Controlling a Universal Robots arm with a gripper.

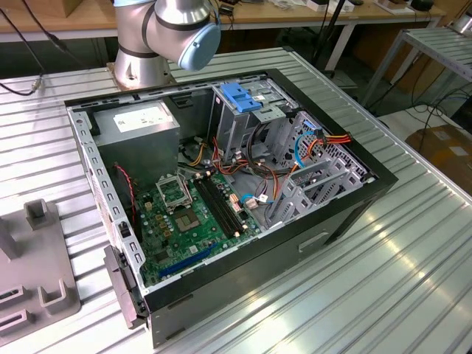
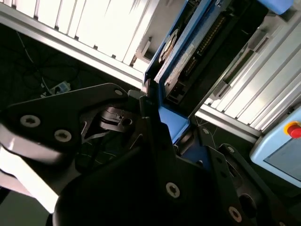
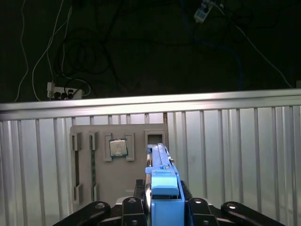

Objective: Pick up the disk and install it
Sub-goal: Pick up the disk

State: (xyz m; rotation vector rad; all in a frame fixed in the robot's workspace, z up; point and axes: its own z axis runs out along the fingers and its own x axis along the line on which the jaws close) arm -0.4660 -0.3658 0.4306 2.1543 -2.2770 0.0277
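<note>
The disk (image 3: 162,186) stands edge-on in the first wrist view, its blue plastic rail and end tab facing the camera. My gripper (image 3: 162,209) is shut on it, one black finger on each side of the rail. In the second wrist view the disk (image 2: 188,52) shows its dark metal body, a printed label and the blue rail, pinched by the gripper (image 2: 155,117) at the tab end. It hangs above the slatted metal table (image 3: 244,155), over a grey fixture plate (image 3: 84,155). The arm's base (image 1: 166,33) stands behind the open computer case (image 1: 346,214).
Inside the case are a metal drive cage with a blue bracket (image 1: 240,96), a grey power-supply box (image 1: 140,125), the motherboard (image 1: 188,217) and loose cables (image 1: 324,140). The grey fixture plate (image 1: 33,287) lies at the exterior view's left and holds a processor chip (image 3: 117,148).
</note>
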